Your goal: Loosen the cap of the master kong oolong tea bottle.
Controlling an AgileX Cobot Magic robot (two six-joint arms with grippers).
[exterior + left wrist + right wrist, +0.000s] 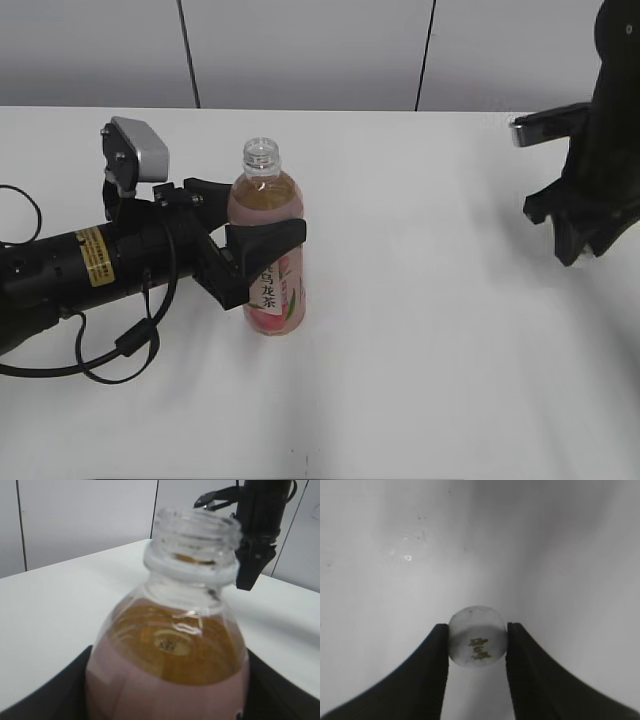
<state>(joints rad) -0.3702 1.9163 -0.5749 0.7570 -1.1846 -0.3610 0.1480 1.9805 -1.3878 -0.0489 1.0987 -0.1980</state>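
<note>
The master kong oolong tea bottle [268, 250] stands upright on the white table, with a pink peach label and an open, capless neck [192, 540]. My left gripper [245, 255] is shut on the bottle's body, one black finger on each side. My right gripper [477, 645] is shut on the small white cap [477, 642], held between its two black fingertips with the dark logo facing the camera. In the exterior view the right gripper [578, 225] hangs above the table at the far right, well away from the bottle; the cap is hidden there.
The white table [430, 350] spreads around the bottle. A grey panelled wall [320, 50] runs behind its back edge. The left arm's black cable [120, 345] loops on the table at the left.
</note>
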